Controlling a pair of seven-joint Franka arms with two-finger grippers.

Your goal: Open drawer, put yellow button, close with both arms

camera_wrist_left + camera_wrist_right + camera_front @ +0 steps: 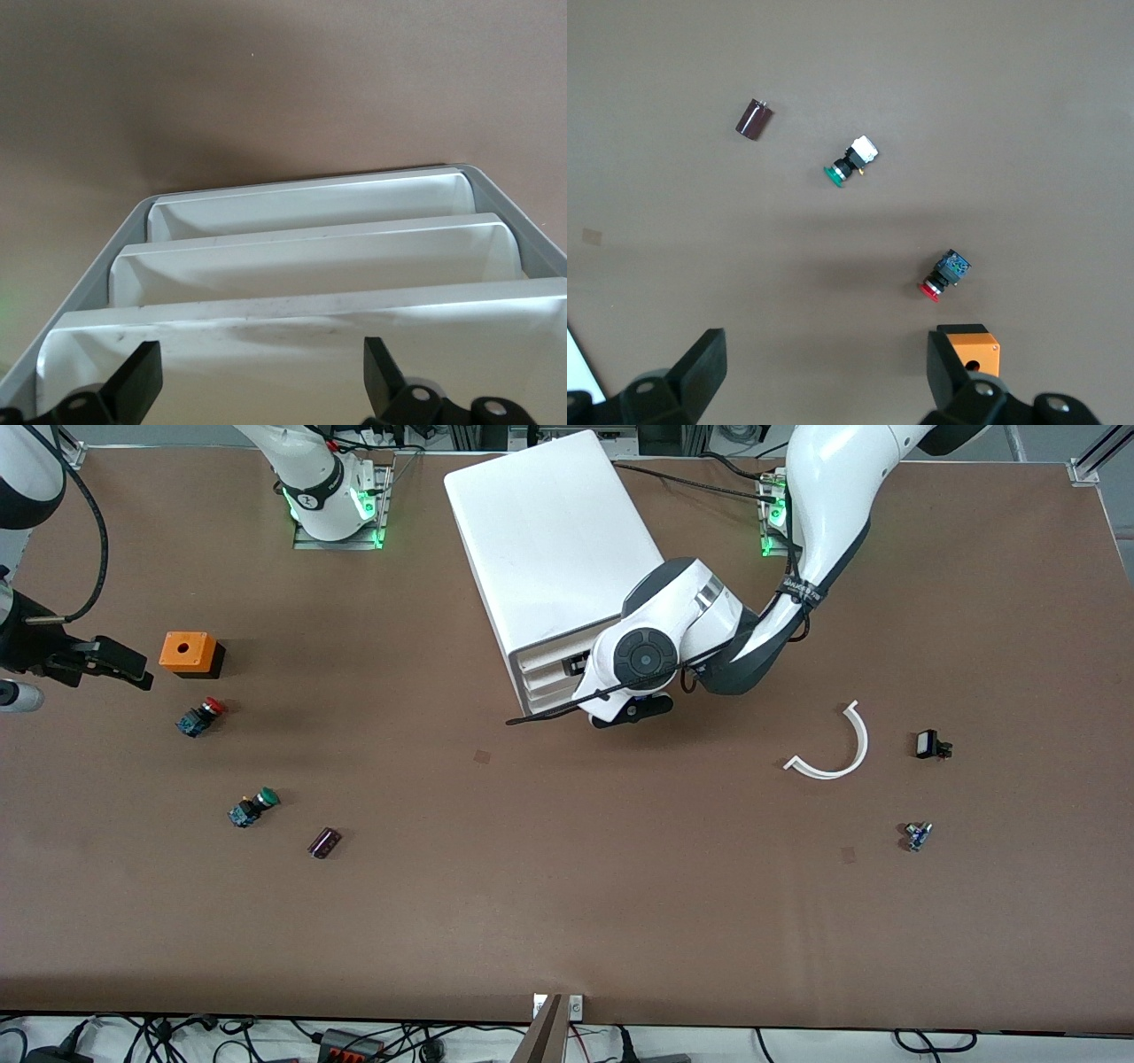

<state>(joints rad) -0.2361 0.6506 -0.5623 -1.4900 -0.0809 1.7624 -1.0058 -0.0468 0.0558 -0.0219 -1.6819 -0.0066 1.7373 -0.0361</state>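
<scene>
Two grippers, both spread wide and empty. Left gripper sits right at the cabinet front, the top drawer edge between its fingers, untouched and shut. Right gripper hangs over the table's right-arm end, above the orange box, red button beside. No yellow button is in sight.

Looks like a robotics lab: arm bases are bolted at 12 o'clock, cables are strewn at 6 o'clock.
</scene>
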